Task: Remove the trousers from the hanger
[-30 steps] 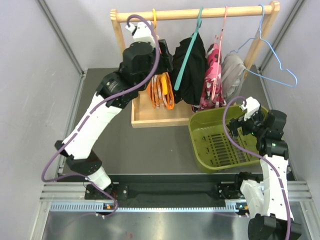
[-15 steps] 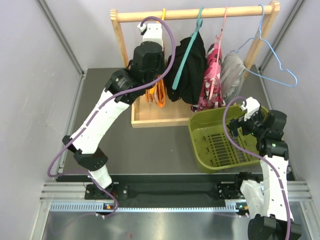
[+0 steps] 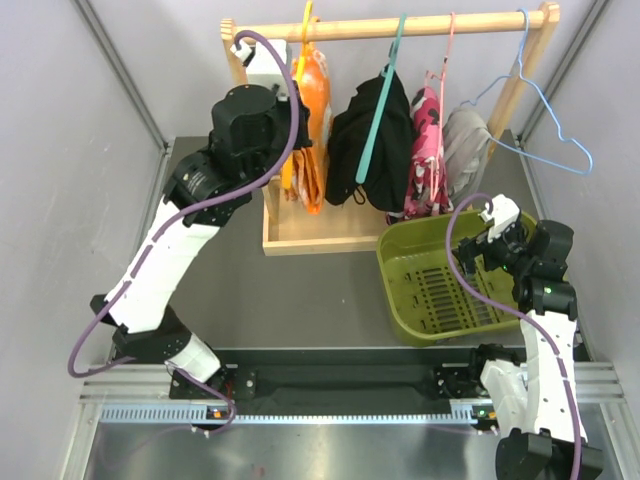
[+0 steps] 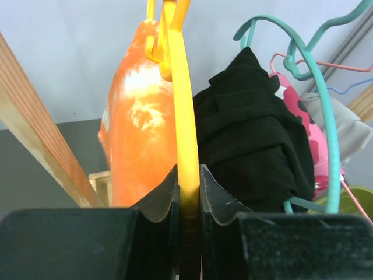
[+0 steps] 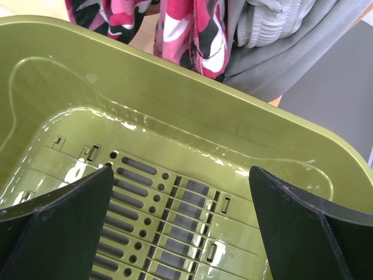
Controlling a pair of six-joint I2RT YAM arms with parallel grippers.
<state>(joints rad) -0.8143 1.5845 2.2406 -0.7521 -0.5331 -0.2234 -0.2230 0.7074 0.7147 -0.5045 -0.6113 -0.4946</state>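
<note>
Orange trousers (image 3: 312,130) with whitish marks hang on a yellow hanger (image 3: 303,40) at the left of the wooden rail (image 3: 400,25). My left gripper (image 4: 188,186) is shut on the yellow hanger's bar (image 4: 182,116), with the orange trousers (image 4: 140,134) just beyond it. Black trousers (image 3: 375,140) hang on a teal hanger (image 3: 378,115); they also show in the left wrist view (image 4: 250,146). Pink camouflage trousers (image 3: 425,150) and grey trousers (image 3: 465,145) hang further right. My right gripper (image 5: 180,204) is open above the green basket (image 5: 175,116).
A green slotted basket (image 3: 440,285) stands at the right front. A wooden tray base (image 3: 320,235) sits under the rack, with posts (image 3: 236,65) at both ends. An empty blue hanger (image 3: 545,110) hangs at the right end. Grey walls close in on both sides.
My left arm has swung left and up with the yellow hanger, lifting the orange trousers higher along the rail. The right arm has not moved.
</note>
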